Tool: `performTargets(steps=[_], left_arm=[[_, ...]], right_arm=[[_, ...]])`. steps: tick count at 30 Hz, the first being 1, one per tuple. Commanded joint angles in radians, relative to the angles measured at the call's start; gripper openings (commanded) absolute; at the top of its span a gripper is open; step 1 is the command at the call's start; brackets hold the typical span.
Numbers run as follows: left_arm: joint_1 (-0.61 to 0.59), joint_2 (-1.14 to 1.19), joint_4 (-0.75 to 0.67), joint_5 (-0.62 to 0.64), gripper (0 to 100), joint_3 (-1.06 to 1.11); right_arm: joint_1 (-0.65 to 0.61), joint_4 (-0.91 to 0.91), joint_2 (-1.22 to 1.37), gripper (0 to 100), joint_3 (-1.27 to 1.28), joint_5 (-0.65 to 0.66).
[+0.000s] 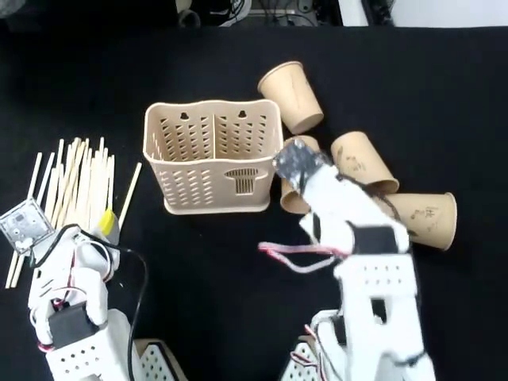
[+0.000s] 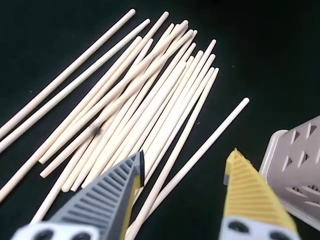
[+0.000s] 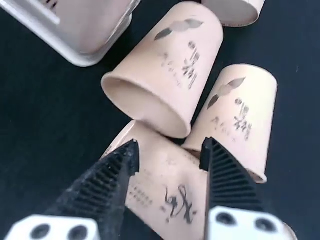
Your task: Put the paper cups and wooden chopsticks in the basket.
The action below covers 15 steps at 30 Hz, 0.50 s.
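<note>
At the left the wooden chopsticks (image 1: 75, 178) lie in a loose fan on the black desk (image 1: 214, 302), one stray stick a little apart toward the basket. The left tool (image 2: 186, 160) hangs just above their near ends with its jaws spread and nothing between them. In the middle stands the basket (image 1: 213, 181), upright, its two compartments facing up. Every stick and cup I can make out lies outside it on the desk, so by my reading the task is barely begun. Just right of the basket the right tool (image 3: 170, 150) is released too, jaws parted over one paper cup (image 3: 165, 197) lying on its side, not yet closed on it. Further cups lie tipped over around it: one (image 1: 290, 95) behind the basket's right corner, two (image 1: 361, 163) beside the arm, one (image 1: 425, 218) farthest right. What is left, then, is everything — five cups and the whole pile of sticks.
</note>
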Motion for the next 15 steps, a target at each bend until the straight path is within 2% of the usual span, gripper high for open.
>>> performTargets(steps=[1, 6, 15], left_arm=[[-0.002, -0.006, 0.002, -0.009, 27, -0.048], [0.001, -0.006, 0.002, -0.009, 27, -0.047], [0.001, -0.006, 0.003, -0.009, 27, -0.044]], right_arm=[[-0.011, -0.080, 0.131, 21.6, -0.094, 0.005], [0.015, -0.195, 0.163, 21.5, -0.056, 0.040], [0.017, -0.506, 0.171, 21.1, 0.174, 0.100]])
